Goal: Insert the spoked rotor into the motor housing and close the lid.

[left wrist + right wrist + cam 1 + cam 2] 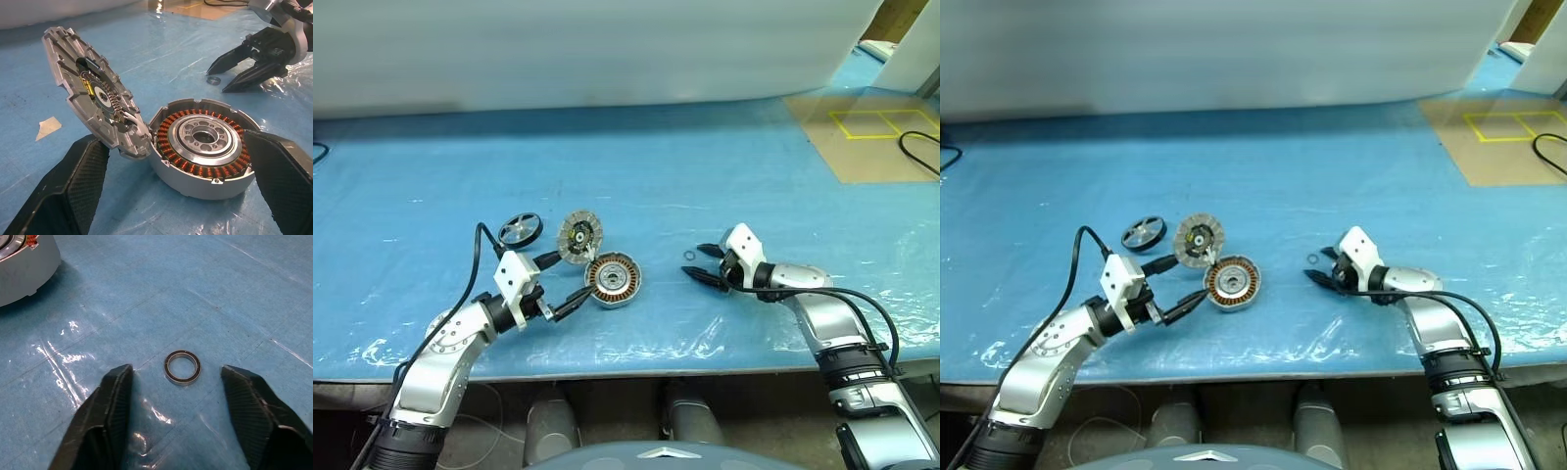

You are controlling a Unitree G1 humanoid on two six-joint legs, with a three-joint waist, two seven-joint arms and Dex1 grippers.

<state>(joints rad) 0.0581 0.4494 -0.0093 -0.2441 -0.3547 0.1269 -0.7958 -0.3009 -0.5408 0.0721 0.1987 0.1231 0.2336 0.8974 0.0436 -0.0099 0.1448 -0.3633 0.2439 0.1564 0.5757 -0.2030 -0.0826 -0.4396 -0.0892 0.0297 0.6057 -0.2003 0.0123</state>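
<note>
Wide-spread left gripper [166, 196] straddling the motor housing [203, 147], nothing clenched — lid [93, 93] tilted against the housing rim, spoked rotor [520, 230] beyond it, right gripper [176, 382] parted round a small ring [182, 367] — risk: a nudge topples the lid.

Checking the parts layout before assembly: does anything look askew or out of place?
The lid is tilted up on edge against the motor housing rather than lying flat. A small loose ring lies apart, between the right gripper's open fingers.
</note>
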